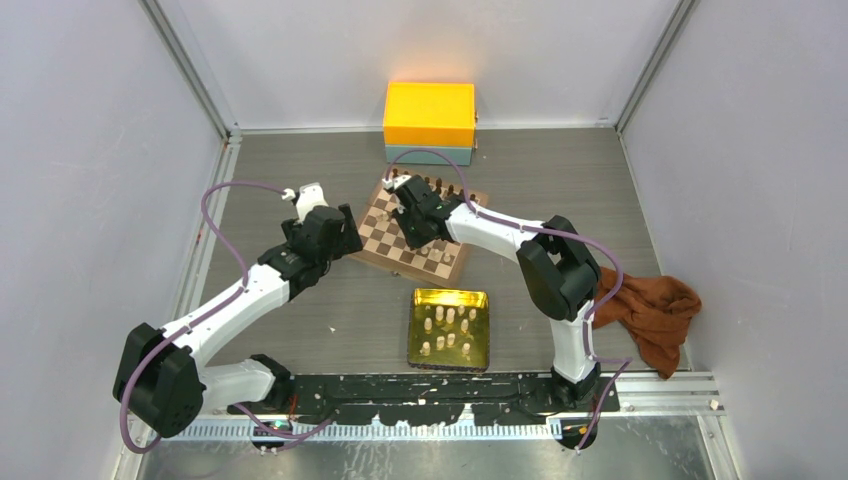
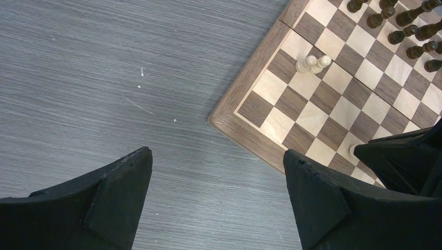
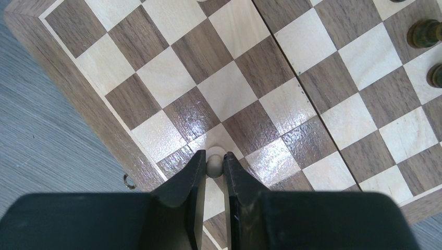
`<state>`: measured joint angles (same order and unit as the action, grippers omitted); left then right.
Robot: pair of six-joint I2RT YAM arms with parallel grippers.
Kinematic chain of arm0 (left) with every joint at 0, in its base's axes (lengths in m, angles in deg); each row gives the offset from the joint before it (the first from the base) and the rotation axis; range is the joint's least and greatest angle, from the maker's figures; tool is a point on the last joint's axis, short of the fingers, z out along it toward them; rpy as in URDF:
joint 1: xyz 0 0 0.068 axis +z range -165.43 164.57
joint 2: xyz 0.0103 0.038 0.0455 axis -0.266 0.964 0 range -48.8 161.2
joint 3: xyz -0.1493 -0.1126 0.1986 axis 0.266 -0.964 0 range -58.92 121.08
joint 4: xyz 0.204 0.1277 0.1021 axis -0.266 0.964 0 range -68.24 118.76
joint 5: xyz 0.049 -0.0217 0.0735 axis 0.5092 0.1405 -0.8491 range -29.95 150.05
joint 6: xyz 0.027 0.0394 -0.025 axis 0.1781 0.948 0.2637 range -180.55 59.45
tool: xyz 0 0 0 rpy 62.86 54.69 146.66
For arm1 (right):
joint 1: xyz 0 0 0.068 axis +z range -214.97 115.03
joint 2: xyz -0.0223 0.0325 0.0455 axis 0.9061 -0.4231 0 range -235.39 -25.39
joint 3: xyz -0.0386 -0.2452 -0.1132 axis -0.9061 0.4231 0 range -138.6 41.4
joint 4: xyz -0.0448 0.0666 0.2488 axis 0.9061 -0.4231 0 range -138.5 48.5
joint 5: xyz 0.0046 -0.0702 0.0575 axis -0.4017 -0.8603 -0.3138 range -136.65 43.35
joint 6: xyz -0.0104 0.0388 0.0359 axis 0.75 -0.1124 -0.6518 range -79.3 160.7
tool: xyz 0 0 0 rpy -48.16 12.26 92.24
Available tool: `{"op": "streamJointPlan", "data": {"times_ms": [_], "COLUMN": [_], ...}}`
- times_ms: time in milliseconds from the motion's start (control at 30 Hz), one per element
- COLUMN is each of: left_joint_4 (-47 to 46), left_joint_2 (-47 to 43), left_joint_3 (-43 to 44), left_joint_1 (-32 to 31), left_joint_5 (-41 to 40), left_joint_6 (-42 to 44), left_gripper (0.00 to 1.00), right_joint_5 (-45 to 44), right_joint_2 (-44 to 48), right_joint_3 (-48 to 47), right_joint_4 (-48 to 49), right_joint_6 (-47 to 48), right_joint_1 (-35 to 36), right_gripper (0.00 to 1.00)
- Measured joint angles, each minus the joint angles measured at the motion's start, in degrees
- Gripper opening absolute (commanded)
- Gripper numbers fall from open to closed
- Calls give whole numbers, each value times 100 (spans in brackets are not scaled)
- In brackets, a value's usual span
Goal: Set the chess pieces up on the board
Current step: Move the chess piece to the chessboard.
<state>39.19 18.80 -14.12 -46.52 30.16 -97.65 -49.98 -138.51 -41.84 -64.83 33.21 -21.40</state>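
We have two chess pieces (image 2: 312, 63) by the left edge of the board (image 2: 312, 117), right gripper (image 3: 211, 169) clamped on a third at its near edge, left gripper (image 2: 218, 198) agape, most yet in the tray (image 1: 450, 292).

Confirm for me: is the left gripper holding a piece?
No, the left gripper is open over the table beside the board, with nothing between its jaws.
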Motion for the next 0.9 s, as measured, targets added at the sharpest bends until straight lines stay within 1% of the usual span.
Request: {"op": "streamJointPlan", "data": {"times_ms": [200, 333, 633, 800, 900], "left_joint_4": [0, 0, 0, 0, 0], "left_joint_2": [0, 0, 0, 0, 0], "left_joint_3": [-7, -13, -15, -15, -15], "left_joint_1": [0, 0, 0, 0, 0], "left_joint_5": [0, 0, 0, -2, 0], "left_joint_6": [0, 0, 0, 0, 0], "left_gripper": [96, 96, 97, 97, 97], "right_joint_5": [0, 0, 2, 4, 4], "right_joint_2": [-2, -2, -2, -2, -2], "right_joint_3": [0, 0, 0, 0, 0], "right_joint_4": [52, 59, 61, 63, 63], "right_joint_6": [0, 0, 0, -17, -20], "right_joint_1": [0, 0, 0, 0, 0], "right_gripper": [6, 8, 25, 30, 31]}}
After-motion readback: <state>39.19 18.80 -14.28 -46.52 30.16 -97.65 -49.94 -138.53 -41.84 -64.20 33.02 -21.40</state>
